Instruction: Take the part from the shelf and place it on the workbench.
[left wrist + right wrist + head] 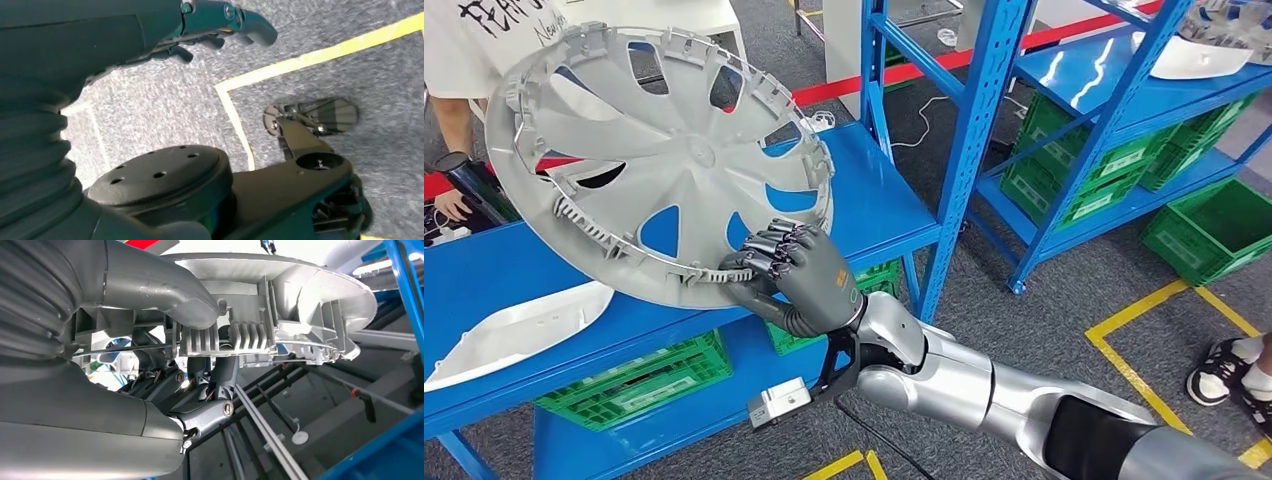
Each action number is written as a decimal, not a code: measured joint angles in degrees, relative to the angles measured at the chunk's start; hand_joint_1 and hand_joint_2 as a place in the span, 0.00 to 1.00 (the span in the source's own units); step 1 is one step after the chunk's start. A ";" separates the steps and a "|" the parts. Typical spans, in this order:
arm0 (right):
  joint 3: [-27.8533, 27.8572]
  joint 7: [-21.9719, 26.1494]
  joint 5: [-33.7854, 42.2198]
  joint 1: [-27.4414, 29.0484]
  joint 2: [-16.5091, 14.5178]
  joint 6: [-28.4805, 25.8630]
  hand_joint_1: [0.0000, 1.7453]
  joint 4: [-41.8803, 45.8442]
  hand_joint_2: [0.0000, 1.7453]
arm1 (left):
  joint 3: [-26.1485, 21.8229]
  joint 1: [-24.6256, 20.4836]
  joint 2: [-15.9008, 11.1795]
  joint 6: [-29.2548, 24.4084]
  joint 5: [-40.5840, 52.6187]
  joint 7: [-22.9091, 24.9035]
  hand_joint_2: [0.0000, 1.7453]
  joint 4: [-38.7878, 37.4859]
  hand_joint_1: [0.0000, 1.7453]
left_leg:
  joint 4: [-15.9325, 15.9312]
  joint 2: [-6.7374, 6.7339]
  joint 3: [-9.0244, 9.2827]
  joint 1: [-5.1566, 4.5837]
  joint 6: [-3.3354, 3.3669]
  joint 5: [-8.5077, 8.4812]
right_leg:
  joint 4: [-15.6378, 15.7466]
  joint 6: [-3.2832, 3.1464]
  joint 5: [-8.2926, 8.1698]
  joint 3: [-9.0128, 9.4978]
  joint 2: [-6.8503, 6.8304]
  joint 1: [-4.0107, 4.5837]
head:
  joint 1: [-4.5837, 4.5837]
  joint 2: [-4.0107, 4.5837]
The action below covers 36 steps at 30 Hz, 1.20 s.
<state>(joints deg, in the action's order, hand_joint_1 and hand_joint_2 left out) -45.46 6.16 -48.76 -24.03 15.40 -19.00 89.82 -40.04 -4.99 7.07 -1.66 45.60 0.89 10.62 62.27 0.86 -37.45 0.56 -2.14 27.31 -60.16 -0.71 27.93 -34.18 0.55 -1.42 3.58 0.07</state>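
A grey wheel cover hangs tilted, its ribbed back face toward me, above the blue shelf. My right hand grips its lower rim, fingers curled over the edge. In the right wrist view the thumb lies along one side of the wheel cover and the dark fingers clamp the clip ring from the other. My left hand hangs by my side over grey carpet and holds nothing, its fingers loosely apart.
A white moulded part lies on the shelf's left end, with green crates below. A person stands behind the shelf at far left. A second blue rack with green crates stands to the right. A shoe is by the yellow tape.
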 joint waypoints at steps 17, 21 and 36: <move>-0.07 -0.34 0.58 -0.14 0.01 0.17 1.00 -0.01 1.00 | -0.83 0.65 0.01 -0.53 0.32 -0.45 1.00 -0.05 0.00 | -3.96 -0.72 5.77 -0.43 3.11 0.46 | -7.01 2.34 2.49 -6.76 -0.31 0.35 | 0.08 0.00; -0.09 -1.19 -0.13 0.22 0.01 0.11 1.00 0.00 1.00 | -0.85 0.77 0.10 -0.53 0.79 -0.33 1.00 -0.09 0.00 | -3.18 -0.91 2.22 -0.53 3.20 -1.69 | -14.24 2.37 4.88 -6.09 -0.31 0.41 | 0.10 0.00; -0.09 -1.02 -0.73 0.31 -0.03 1.23 1.00 0.87 1.00 | -0.90 0.44 0.36 -0.74 0.90 0.32 1.00 -0.08 0.00 | 13.30 -0.64 -3.06 -0.12 -0.51 5.49 | 1.01 -0.56 -2.83 -2.23 -0.72 0.55 | 0.25 0.00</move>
<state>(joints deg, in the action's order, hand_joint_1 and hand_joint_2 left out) -45.55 5.14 -49.49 -23.72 15.37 -17.77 90.68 -40.94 -4.55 7.43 -2.39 46.50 1.21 10.54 75.57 0.22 -40.51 0.44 -2.66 32.79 -59.15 -1.27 25.10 -36.41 -0.17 -0.87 3.83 0.07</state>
